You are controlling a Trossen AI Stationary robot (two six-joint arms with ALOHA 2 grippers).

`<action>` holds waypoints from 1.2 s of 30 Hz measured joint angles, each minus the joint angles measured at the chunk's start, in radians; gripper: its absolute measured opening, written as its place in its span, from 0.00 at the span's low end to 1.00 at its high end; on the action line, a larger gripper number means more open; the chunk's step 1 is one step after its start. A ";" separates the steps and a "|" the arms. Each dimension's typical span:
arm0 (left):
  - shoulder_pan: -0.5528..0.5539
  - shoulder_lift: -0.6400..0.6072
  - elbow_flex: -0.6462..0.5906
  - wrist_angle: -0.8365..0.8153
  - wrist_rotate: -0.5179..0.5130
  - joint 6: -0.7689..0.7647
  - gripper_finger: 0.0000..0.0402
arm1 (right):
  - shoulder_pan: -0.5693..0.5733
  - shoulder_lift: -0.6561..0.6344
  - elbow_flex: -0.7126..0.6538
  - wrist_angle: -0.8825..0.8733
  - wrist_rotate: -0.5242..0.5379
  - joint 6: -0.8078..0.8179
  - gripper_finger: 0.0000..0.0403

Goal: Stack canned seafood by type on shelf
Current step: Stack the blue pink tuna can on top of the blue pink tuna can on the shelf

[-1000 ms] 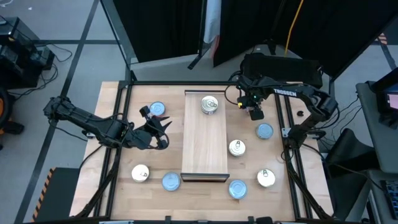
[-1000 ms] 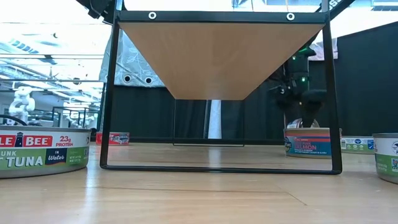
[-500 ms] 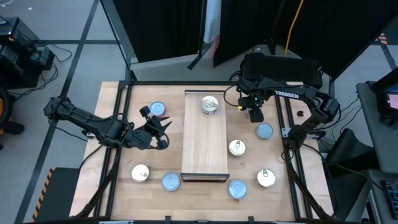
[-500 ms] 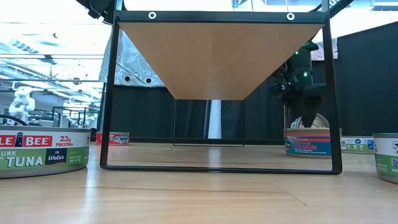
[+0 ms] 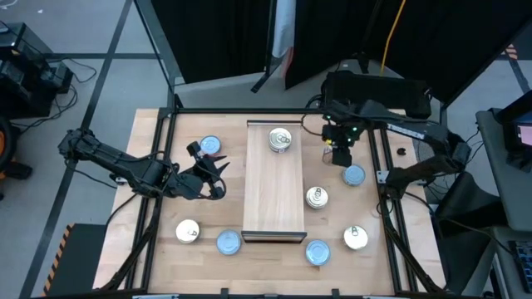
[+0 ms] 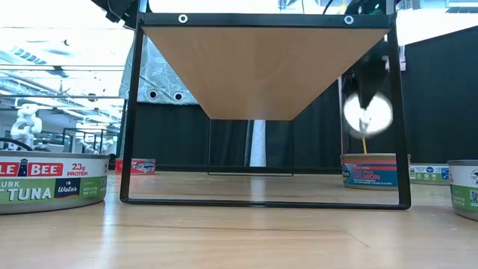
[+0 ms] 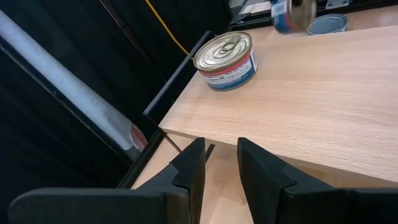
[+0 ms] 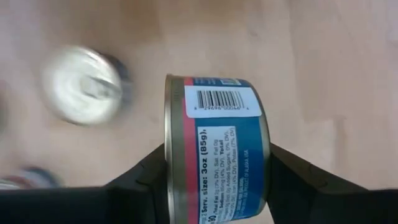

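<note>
While the right gripper (image 8: 214, 186) clamped a blue-labelled salmon tin (image 8: 217, 146) on edge above the counter (image 5: 332, 241), the shelf (image 5: 274, 191) and its lone silver tin (image 5: 280, 139) lay just beside it, toward the left gripper (image 5: 218, 174), which waited open, farther off.

Held tin (image 6: 367, 110) motion-blurred in low view; tuna tin (image 6: 46, 181) at 9 o'clock cropped; wrist-view tin (image 8: 84, 84) sharp, label readable.
</note>
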State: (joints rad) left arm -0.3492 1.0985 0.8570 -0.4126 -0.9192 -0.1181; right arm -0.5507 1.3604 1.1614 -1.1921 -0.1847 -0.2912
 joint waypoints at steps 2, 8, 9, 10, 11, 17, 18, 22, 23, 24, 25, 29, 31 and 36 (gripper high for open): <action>0.000 0.000 0.000 0.000 0.000 0.000 0.24 | 0.006 -0.043 0.012 0.005 -0.069 0.054 0.48; 0.000 0.000 0.000 0.004 0.000 0.000 0.24 | 0.036 -0.169 0.026 0.108 -0.195 0.207 0.48; 0.000 0.000 0.000 0.005 0.000 0.000 0.24 | 0.042 -0.183 0.026 0.148 -0.207 0.237 0.47; 0.000 0.000 0.000 0.009 0.000 0.000 0.24 | 0.049 -0.196 0.026 0.191 -0.219 0.271 0.47; 0.000 0.000 0.000 0.011 0.000 0.000 0.24 | 0.055 -0.206 0.026 0.235 -0.233 0.304 0.46; 0.000 0.000 0.000 0.017 -0.003 -0.001 0.24 | 0.099 -0.223 0.026 0.515 -0.293 0.461 0.48; 0.000 0.000 0.000 0.017 -0.003 -0.001 0.24 | 0.104 -0.219 0.026 0.560 -0.294 0.488 0.48; 0.000 0.000 0.000 0.018 -0.003 -0.001 0.24 | 0.108 -0.186 0.026 0.744 -0.286 0.595 0.48; 0.000 0.000 0.000 0.018 -0.003 -0.001 0.24 | 0.108 -0.175 0.026 0.782 -0.286 0.614 0.48; 0.000 0.000 0.000 0.018 -0.003 0.000 0.24 | 0.108 -0.164 0.026 0.821 -0.286 0.630 0.48; 0.000 0.000 0.000 0.018 -0.003 0.000 0.24 | 0.108 -0.153 0.027 0.851 -0.285 0.642 0.48; 0.000 0.000 0.000 0.018 -0.004 0.003 0.24 | 0.103 -0.102 0.027 0.903 -0.286 0.678 0.48; 0.000 -0.002 0.000 0.019 -0.005 0.004 0.24 | 0.100 -0.069 0.027 0.911 -0.286 0.700 0.48; 0.000 -0.012 0.001 0.023 -0.008 0.020 0.24 | 0.098 0.013 0.026 0.960 -0.283 0.746 0.48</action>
State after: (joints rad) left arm -0.3493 1.0868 0.8577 -0.3901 -0.9267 -0.0985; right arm -0.4526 1.3730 1.1877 -0.2321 -0.4677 0.4544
